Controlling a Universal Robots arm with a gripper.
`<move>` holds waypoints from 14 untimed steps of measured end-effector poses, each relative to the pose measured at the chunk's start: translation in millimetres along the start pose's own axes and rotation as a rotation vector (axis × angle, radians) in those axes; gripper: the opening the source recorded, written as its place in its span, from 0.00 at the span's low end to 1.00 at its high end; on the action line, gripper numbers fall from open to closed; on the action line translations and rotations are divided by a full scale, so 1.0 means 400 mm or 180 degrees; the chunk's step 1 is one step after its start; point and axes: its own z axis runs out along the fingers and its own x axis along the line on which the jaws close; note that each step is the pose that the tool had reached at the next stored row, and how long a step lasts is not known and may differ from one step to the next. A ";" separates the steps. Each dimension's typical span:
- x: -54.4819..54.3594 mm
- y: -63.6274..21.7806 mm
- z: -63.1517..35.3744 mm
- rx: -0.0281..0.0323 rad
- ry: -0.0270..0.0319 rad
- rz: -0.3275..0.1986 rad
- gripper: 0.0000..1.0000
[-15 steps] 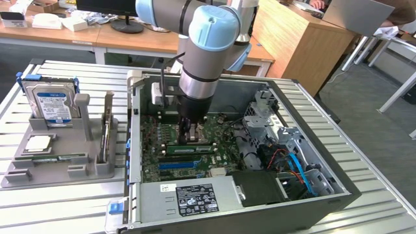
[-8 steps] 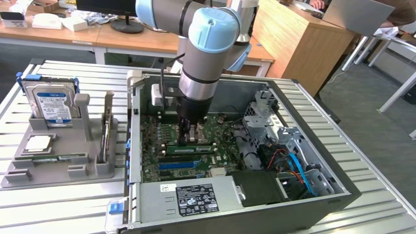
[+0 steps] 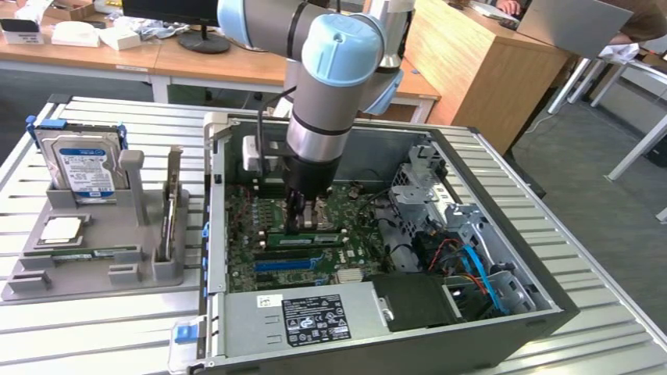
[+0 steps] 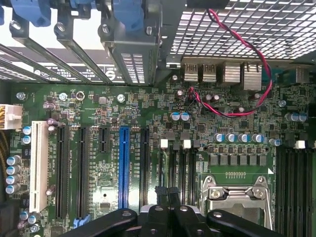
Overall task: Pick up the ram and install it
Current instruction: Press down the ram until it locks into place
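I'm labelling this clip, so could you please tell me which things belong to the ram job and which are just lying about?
Job in hand: ram, standing in a slot on the motherboard right under the gripper; gripper, jaws shut; open computer case.

Lying about: hard drive, grey holder, power supply.
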 end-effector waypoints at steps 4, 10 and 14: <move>0.000 0.000 0.001 -0.0001 0.0001 0.0000 0.10; 0.000 0.000 0.004 0.0000 0.0000 0.0000 0.10; 0.000 0.000 0.005 0.0000 0.0001 0.0000 0.10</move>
